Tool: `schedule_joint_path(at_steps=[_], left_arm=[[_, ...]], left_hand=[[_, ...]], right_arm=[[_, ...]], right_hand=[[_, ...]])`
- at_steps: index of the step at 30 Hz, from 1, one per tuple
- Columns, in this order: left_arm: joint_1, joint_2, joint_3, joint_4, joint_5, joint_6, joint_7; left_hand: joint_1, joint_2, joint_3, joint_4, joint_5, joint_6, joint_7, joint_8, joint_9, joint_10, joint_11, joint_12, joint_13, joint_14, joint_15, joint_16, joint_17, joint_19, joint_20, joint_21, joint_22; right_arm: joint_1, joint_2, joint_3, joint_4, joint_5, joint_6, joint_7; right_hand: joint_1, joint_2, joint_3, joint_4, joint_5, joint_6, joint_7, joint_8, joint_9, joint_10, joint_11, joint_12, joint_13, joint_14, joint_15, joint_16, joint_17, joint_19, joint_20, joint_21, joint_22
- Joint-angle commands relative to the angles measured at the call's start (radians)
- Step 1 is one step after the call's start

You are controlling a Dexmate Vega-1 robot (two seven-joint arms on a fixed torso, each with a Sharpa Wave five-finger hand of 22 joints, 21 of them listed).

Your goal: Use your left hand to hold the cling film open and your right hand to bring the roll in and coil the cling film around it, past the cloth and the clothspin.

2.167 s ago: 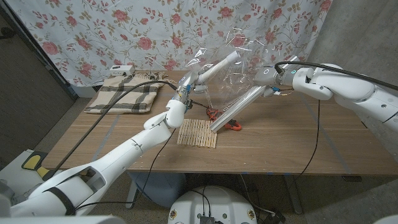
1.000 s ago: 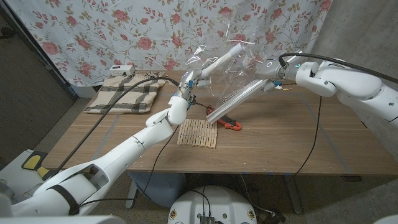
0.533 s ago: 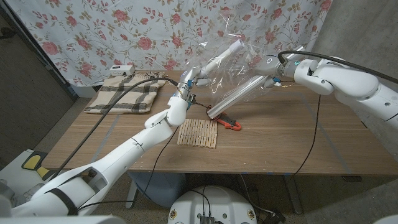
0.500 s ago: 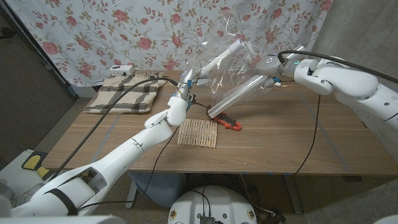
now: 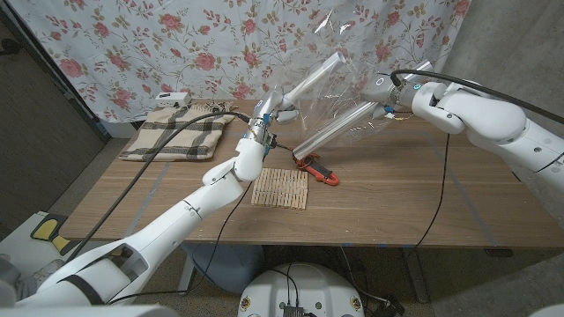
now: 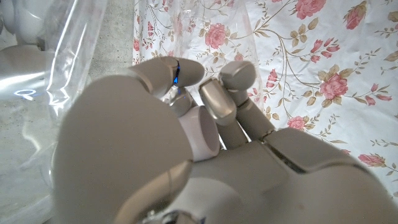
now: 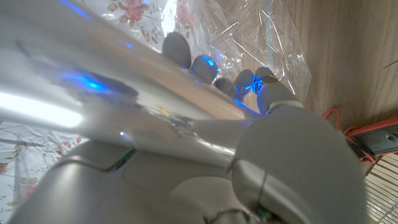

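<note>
left hand [image 5: 262, 125] is up off the desk [image 5: 388, 194] gripping a pale tube with film [image 5: 339, 84] on it, right hand [image 5: 381, 99] gripping the roll [image 5: 330, 134] slanting down toward the left hand.

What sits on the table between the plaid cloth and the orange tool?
In the head view, the row of wooden clothespins lies between the plaid cloth and the orange tool, nearer the tool.

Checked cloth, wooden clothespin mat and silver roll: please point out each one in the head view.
Checked beige cloth [image 5: 173, 134]: head view, middle of the folded fabric.
Wooden clothespin mat [image 5: 280, 188]: head view, centre of the row.
Long silver roll [image 5: 339, 129]: head view, middle of the tube.
</note>
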State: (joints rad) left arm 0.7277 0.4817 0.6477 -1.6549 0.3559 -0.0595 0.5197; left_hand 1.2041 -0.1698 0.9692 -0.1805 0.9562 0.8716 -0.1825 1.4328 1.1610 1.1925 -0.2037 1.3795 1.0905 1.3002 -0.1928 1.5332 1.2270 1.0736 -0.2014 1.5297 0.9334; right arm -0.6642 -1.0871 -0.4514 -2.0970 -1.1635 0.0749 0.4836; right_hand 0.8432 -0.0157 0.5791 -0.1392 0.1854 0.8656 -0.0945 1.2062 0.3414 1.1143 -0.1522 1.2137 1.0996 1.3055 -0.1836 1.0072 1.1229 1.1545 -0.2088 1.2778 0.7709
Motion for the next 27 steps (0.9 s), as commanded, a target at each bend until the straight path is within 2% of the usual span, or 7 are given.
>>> schedule_joint_path(at_steps=[1,12,20,27], left_arm=[[0.022,0.0,-0.012,-0.023,0.001,0.013,0.002],[0.024,-0.005,-0.012,-0.025,0.002,0.01,0.004],[0.02,-0.015,-0.01,-0.013,0.0,-0.005,0.01],[0.022,-0.016,-0.013,-0.008,-0.006,-0.014,0.013]], left_hand=[[0.002,0.01,-0.005,0.0,0.008,-0.004,-0.001,0.161,0.094,-0.003,0.0,0.202,0.155,-0.003,-0.002,-0.002,0.0,0.001,-0.004,-0.002,0.001],[0.003,0.01,-0.005,-0.001,0.008,-0.004,-0.001,0.161,0.094,-0.003,0.0,0.202,0.155,-0.002,-0.002,-0.002,0.0,0.003,-0.006,-0.001,0.002],[0.002,0.01,-0.005,-0.001,0.009,-0.004,-0.001,0.161,0.094,-0.003,0.0,0.202,0.155,-0.004,-0.002,-0.003,0.001,0.001,-0.006,0.001,0.004],[0.0,0.01,-0.005,0.0,0.01,-0.004,-0.001,0.161,0.094,-0.003,0.0,0.202,0.155,-0.003,-0.002,-0.003,0.001,0.001,-0.007,0.0,0.003]], right_arm=[[0.005,0.006,-0.005,-0.003,-0.003,-0.005,0.013],[0.036,0.024,-0.019,0.021,-0.041,-0.02,0.019],[0.085,0.077,-0.061,0.063,-0.089,-0.035,0.027],[0.12,0.097,-0.09,0.09,-0.116,-0.025,0.012]], right_hand=[[-0.1,0.136,-0.004,0.003,0.005,0.0,0.005,0.004,0.001,0.036,-0.027,0.36,0.142,0.04,-0.027,0.553,0.115,-0.002,-0.001,0.235,0.003],[-0.099,0.137,-0.005,0.003,0.005,0.0,0.003,0.007,0.0,0.037,-0.026,0.36,0.142,0.04,-0.027,0.553,0.115,-0.002,-0.001,0.239,0.001],[-0.099,0.137,-0.006,0.004,0.004,0.0,0.004,0.008,-0.003,0.037,-0.026,0.36,0.142,0.041,-0.027,0.553,0.116,-0.002,-0.001,0.242,-0.003],[-0.1,0.137,-0.007,0.005,0.004,-0.002,0.004,0.009,-0.006,0.037,-0.026,0.36,0.142,0.041,-0.027,0.553,0.116,-0.003,-0.001,0.245,-0.005]])
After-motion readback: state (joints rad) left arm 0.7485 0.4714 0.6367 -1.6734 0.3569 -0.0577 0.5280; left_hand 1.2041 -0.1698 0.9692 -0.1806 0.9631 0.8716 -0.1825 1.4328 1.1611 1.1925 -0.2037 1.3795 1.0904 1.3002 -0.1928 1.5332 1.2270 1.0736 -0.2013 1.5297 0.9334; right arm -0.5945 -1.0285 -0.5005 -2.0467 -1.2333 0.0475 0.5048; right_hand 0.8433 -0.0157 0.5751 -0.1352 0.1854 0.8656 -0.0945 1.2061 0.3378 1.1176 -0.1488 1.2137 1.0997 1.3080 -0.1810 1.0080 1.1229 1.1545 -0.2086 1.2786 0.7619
